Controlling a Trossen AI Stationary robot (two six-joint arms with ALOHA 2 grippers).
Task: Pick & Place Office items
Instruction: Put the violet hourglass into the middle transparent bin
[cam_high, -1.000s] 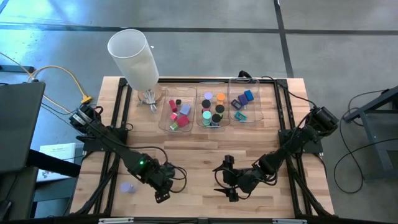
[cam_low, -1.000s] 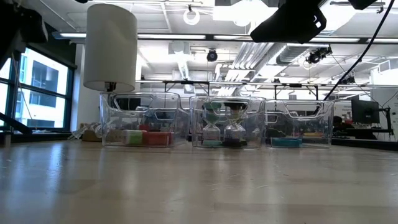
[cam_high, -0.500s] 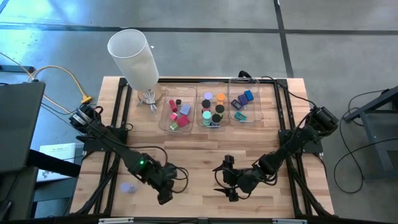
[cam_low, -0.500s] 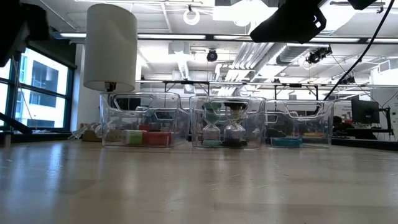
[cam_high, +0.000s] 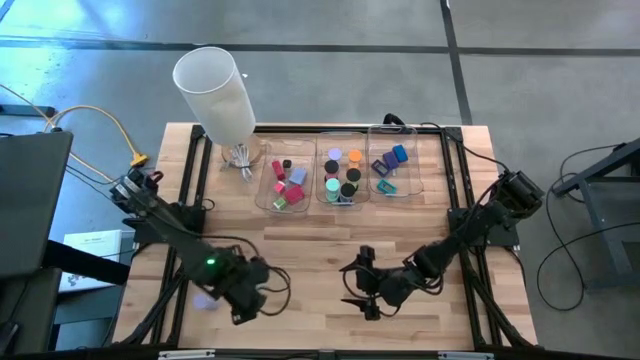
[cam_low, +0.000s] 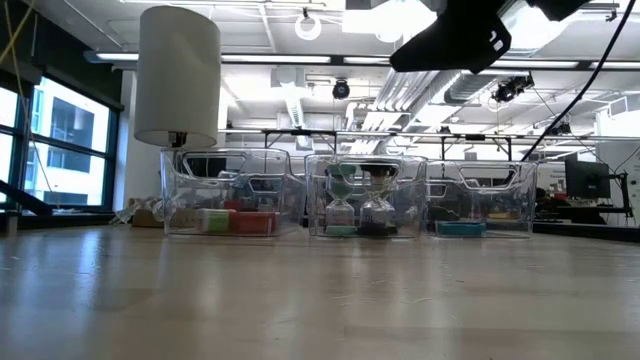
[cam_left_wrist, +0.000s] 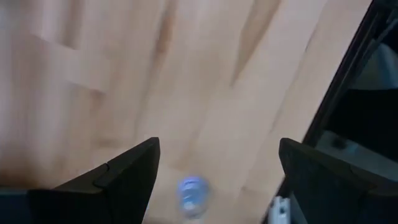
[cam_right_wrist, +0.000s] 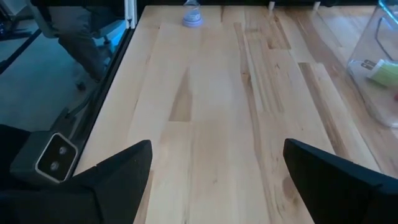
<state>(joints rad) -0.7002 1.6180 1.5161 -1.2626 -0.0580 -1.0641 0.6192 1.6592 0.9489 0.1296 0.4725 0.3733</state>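
Left gripper (cam_high: 237, 312) hangs well above the near-left table, jaws spread wide and empty, pointed at one stray small lavender-ended sand timer (cam_left_wrist: 190, 193) lying alone on the pale wooden tabletop (cam_high: 310, 250). From the wrist view the timer sits between the two dark fingers, a bit ahead; likely lined up for a pick.

Right gripper (cam_high: 358, 290) waits near the table's front centre, fingers apart, holding nothing.

Remaining office items already sit sorted in three clear rectangular plastic trays (cam_high: 343, 205) along the far edge: red and pink blocks in one, sand timers with black, teal and orange ends in the middle, blue and purple clips in the third. Thin glossy tray walls; matte, blocky pieces.

Tall white translucent cylinder (cam_high: 214, 92) stands beside the trays, upright on its stand.
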